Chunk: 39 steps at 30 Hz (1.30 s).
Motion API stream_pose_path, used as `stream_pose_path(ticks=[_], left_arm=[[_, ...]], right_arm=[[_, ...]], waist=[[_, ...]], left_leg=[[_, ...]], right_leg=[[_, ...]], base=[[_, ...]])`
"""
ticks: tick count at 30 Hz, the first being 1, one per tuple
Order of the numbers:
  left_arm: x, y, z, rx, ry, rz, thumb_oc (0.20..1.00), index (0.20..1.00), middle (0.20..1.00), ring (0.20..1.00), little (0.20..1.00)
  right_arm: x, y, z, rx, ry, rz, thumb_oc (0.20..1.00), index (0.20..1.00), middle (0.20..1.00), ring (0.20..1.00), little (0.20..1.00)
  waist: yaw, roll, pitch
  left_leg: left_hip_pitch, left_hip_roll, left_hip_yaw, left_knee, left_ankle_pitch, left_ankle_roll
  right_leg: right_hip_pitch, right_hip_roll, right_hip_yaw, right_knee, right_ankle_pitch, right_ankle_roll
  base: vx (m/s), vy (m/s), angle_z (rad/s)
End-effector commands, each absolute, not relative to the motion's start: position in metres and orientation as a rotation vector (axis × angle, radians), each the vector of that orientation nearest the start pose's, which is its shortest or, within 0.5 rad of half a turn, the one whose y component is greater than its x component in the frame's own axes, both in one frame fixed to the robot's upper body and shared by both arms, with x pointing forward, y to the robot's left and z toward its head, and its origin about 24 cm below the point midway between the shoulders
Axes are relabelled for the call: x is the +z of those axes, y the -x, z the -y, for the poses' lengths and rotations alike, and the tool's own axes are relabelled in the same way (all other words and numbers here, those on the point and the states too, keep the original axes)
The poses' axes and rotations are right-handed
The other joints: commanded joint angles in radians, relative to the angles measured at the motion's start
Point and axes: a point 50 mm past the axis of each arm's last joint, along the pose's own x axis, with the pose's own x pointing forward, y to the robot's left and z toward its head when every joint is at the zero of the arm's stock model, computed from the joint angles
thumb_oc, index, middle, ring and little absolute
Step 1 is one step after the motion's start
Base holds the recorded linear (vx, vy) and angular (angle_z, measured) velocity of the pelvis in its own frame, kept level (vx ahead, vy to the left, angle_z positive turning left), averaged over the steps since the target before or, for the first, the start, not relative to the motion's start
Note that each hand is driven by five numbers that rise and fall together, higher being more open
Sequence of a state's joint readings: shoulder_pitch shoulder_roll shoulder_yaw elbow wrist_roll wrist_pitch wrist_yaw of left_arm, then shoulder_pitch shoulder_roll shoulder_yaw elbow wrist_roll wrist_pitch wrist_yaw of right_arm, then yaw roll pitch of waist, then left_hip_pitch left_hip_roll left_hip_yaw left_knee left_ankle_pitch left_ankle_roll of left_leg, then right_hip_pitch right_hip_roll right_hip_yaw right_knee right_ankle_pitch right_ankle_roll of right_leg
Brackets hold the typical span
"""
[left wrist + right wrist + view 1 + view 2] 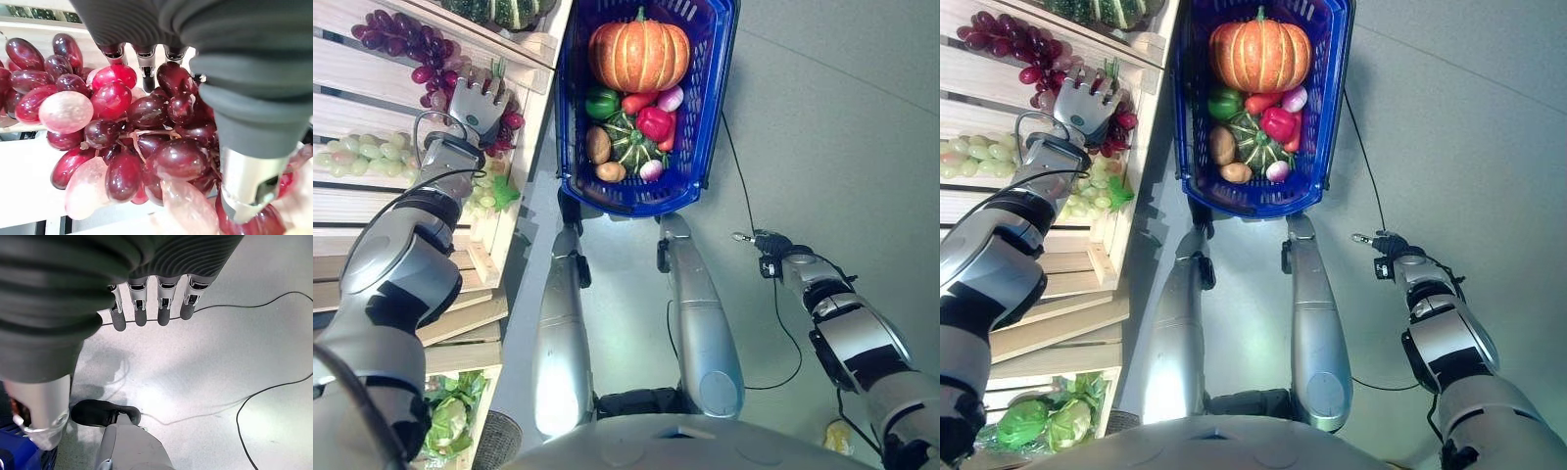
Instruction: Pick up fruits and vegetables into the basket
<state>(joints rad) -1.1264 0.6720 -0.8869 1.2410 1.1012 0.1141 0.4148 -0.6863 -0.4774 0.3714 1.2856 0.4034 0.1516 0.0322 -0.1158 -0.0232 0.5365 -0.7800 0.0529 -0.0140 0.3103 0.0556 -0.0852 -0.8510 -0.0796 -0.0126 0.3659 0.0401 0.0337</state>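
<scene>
A bunch of red grapes (406, 37) lies on an upper board of the wooden shelf (352, 83) at the left. My left hand (475, 106) rests over the bunch's near end. In the left wrist view its fingers (146, 73) reach straight across the red grapes (122, 122), with the thumb low beside them, open. The blue basket (570, 117) stands in front of me, holding a pumpkin (638, 54), a red pepper (653, 122), a green pepper, a striped squash and potatoes. My right hand (771, 243) hangs open over the floor at the right, empty, its fingers (146, 308) straight.
Green grapes (352, 157) lie on the board below the red ones. A dark green squash (509, 10) sits on the top board and lettuce (450, 411) on the lowest. Grey floor (842, 117) lies to the right of the basket.
</scene>
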Motion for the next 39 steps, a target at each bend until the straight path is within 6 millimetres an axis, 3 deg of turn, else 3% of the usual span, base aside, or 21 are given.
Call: stream_pose_path(ticks=[1, 2, 3, 20, 24, 26, 29, 33, 39], left_arm=[[0.160, -0.390, -0.292, 0.239, -2.392, -0.077, 1.000, 1.000, 1.000, 1.000, 1.000], [0.159, -0.390, -0.292, 0.237, -2.394, -0.080, 0.696, 0.696, 0.696, 0.696, 0.696], [0.158, -0.390, -0.292, 0.231, -2.394, -0.093, 0.200, 0.200, 0.200, 0.200, 0.200], [0.150, -0.386, -0.298, 0.214, -2.350, -0.162, 0.200, 0.200, 0.200, 0.200, 0.200], [0.148, -0.384, -0.301, 0.255, -2.227, -0.183, 0.200, 0.200, 0.200, 0.200, 0.200], [0.146, -0.383, -0.304, 0.297, -2.098, -0.200, 0.200, 0.200, 0.200, 0.200, 0.200], [0.147, -0.382, -0.307, 0.414, -1.533, -0.184, 0.200, 0.200, 0.200, 0.200, 0.200], [0.159, -0.385, -0.308, 0.442, -0.932, -0.099, 0.200, 0.200, 0.200, 0.200, 0.200], [0.171, -0.382, -0.309, 0.389, -0.346, 0.075, 0.200, 0.200, 0.200, 0.200, 0.200]], right_arm=[[-0.026, -0.297, 0.293, -0.197, 0.310, -0.834, 1.000, 1.000, 1.000, 1.000, 1.000], [-0.026, -0.297, 0.293, -0.197, 0.310, -0.833, 1.000, 1.000, 1.000, 1.000, 1.000], [-0.026, -0.297, 0.293, -0.197, 0.309, -0.833, 1.000, 1.000, 1.000, 1.000, 1.000], [-0.025, -0.298, 0.294, -0.199, 0.307, -0.827, 1.000, 1.000, 1.000, 1.000, 1.000], [-0.025, -0.298, 0.295, -0.198, 0.304, -0.824, 1.000, 1.000, 1.000, 1.000, 1.000], [-0.025, -0.298, 0.295, -0.197, 0.301, -0.823, 1.000, 1.000, 1.000, 1.000, 1.000], [-0.025, -0.298, 0.295, -0.203, 0.285, -0.812, 1.000, 1.000, 1.000, 1.000, 1.000], [-0.029, -0.293, 0.296, -0.226, 0.248, -0.799, 1.000, 1.000, 1.000, 1.000, 1.000], [-0.031, -0.290, 0.297, -0.263, 0.170, -0.727, 1.000, 1.000, 1.000, 1.000, 1.000]], waist=[[0.023, -0.017, -0.017], [0.023, -0.016, -0.017], [0.023, -0.016, -0.017], [0.025, -0.017, -0.017], [0.027, -0.016, -0.017], [0.028, -0.015, -0.017], [0.034, -0.014, -0.017], [0.040, -0.009, -0.017], [0.051, 0.002, -0.017]], left_leg=[[-0.038, -0.050, 0.033, 0.015, -0.019, 0.027], [-0.039, -0.051, 0.032, 0.015, -0.019, 0.027], [-0.040, -0.051, 0.032, 0.015, -0.019, 0.027], [-0.040, -0.051, 0.032, 0.010, -0.014, 0.025], [-0.038, -0.050, 0.032, 0.008, -0.014, 0.026], [-0.037, -0.051, 0.030, 0.008, -0.015, 0.026], [-0.029, -0.052, 0.027, 0.000, -0.010, 0.027], [-0.012, -0.056, 0.023, -0.006, -0.011, 0.029], [0.015, -0.061, 0.016, -0.019, -0.016, 0.031]], right_leg=[[0.024, 0.057, -0.061, 0.005, -0.045, 0.007], [0.024, 0.057, -0.062, 0.004, -0.045, 0.006], [0.023, 0.057, -0.062, 0.004, -0.045, 0.006], [0.028, 0.056, -0.065, -0.002, -0.045, 0.006], [0.029, 0.057, -0.065, 0.000, -0.048, 0.006], [0.031, 0.057, -0.065, 0.000, -0.049, 0.005], [0.038, 0.062, -0.062, 0.000, -0.051, 0.004], [0.055, 0.065, -0.062, 0.001, -0.061, 0.003], [0.081, 0.062, -0.070, -0.001, -0.071, 0.002]], base=[[0.00, 0.000, 0.00], [0.00, 0.000, 0.00], [0.00, 0.000, 0.00], [0.00, 0.000, 0.00], [0.00, 0.000, 0.00], [0.00, 0.000, 0.00], [0.00, 0.000, 0.00], [0.00, -0.016, 0.00], [0.00, -0.041, 0.02]])
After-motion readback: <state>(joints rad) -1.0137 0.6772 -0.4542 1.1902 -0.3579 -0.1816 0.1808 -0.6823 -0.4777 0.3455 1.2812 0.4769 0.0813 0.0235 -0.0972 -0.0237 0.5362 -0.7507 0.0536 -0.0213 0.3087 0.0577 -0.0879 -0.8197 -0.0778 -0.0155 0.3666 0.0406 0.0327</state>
